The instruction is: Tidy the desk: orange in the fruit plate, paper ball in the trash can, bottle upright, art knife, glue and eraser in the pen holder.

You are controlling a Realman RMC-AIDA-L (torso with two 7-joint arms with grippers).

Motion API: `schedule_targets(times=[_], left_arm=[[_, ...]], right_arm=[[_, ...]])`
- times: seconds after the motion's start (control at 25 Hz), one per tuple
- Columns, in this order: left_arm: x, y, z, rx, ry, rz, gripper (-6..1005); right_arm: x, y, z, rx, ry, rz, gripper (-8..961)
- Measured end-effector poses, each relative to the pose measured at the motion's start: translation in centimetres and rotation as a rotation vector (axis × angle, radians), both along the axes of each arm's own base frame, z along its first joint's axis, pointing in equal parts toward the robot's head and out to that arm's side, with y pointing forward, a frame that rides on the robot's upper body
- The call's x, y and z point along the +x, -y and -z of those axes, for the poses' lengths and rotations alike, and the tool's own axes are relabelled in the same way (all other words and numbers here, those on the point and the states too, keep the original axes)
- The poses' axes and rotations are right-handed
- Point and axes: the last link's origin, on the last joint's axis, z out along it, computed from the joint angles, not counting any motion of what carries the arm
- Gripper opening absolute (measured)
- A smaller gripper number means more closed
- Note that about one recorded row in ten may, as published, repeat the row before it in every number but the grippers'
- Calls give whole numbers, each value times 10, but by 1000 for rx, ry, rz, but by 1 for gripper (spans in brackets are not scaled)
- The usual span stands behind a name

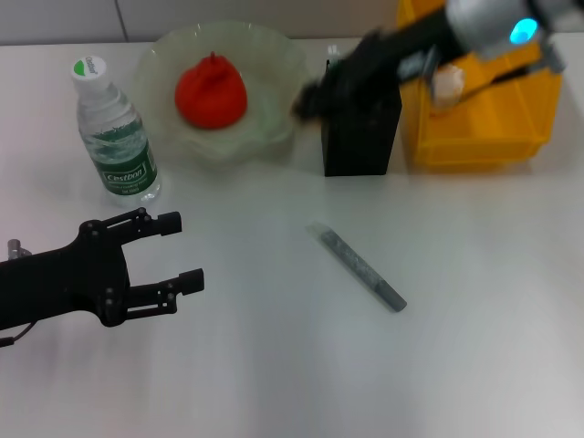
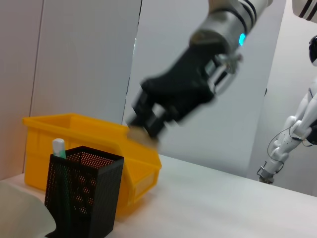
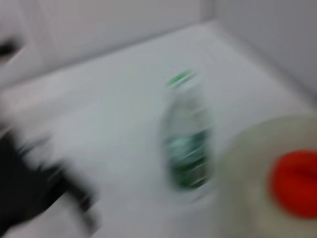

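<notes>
Orange (image 1: 211,94) sits in the fruit plate (image 1: 274,55); bottle (image 1: 115,132) stands upright just left of the plate. Right gripper (image 2: 143,121) hovers above the pen holder (image 1: 361,137), blurred — fingers look pinched on a small tan block, probably the eraser (image 2: 141,133). Glue stick (image 2: 59,148) pokes up inside the pen holder. Trash can (image 1: 511,128) stands just right of the holder; a pale lump in it may be the paper ball (image 1: 447,84) — cannot tell for sure. Art knife (image 1: 358,265) lies on the desk (image 1: 474,347), well apart from everything. Left gripper (image 1: 173,251) idle at near-left, fingers apart, nothing between them.
</notes>
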Motion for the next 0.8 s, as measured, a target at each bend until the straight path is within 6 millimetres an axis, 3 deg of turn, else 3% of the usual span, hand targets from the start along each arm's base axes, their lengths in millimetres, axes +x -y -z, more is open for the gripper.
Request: schedule_targets(times=[0.16,0.32,0.68,0.8], left_arm=[[0,0,0,-2,2,2,828],[1,1,-1,-4,5,6,828],[2,0,-1,-5,7,9,829],[2,0,-1,-4,7,9,829]], right_arm=[[10,-22,-29,176,-4,127,236],[26,-36,-36,287,88,213,231],[34,-42,-7,289,185,208,272],[34,-44,-5,292,182,210,288]])
